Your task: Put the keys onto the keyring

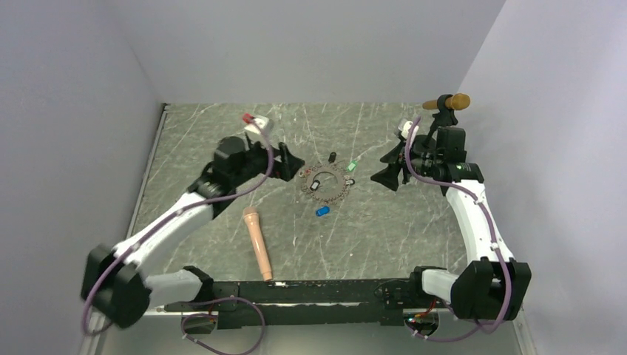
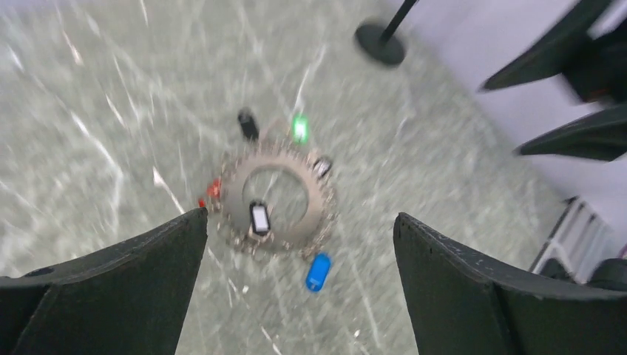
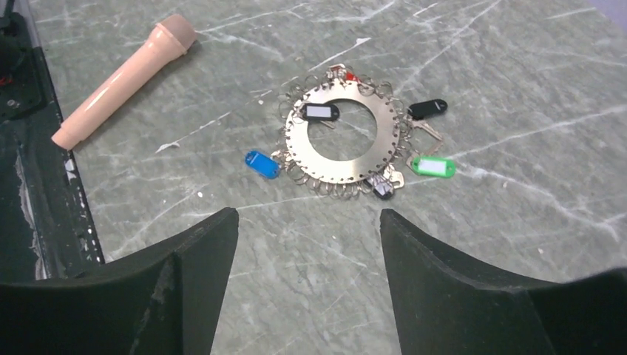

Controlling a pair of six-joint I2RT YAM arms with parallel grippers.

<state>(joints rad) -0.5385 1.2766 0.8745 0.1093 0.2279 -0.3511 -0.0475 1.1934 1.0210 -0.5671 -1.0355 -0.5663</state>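
The keyring [image 1: 337, 191] [image 3: 384, 140] [image 2: 319, 207] is a flat metal disc with a hole, edged with small wire loops, lying mid-table. On its face lies a black key with a white label [image 3: 320, 112] [image 2: 259, 217]. A blue key [image 1: 322, 211] [image 3: 262, 163] [image 2: 317, 271] lies loose just off its near rim. A green key [image 1: 353, 165] [image 3: 432, 166] [image 2: 299, 128] and a black key [image 1: 333, 156] [image 3: 427, 109] sit at its far side, a red one [image 3: 347, 72] at the left rim. My left gripper [image 1: 294, 164] [image 2: 301, 214] hovers open and empty left of the ring. My right gripper [image 1: 381, 168] [image 3: 309, 212] hangs open and empty to the ring's right.
A peach cylinder [image 1: 257, 242] [image 3: 122, 78] lies near the front, left of centre. A black stand holding a tan bar [image 1: 446, 103] rises at the back right, its base [image 2: 379, 42] on the table. A white block with a red piece [image 1: 256, 122] is mounted on my left gripper. Walls close in on three sides.
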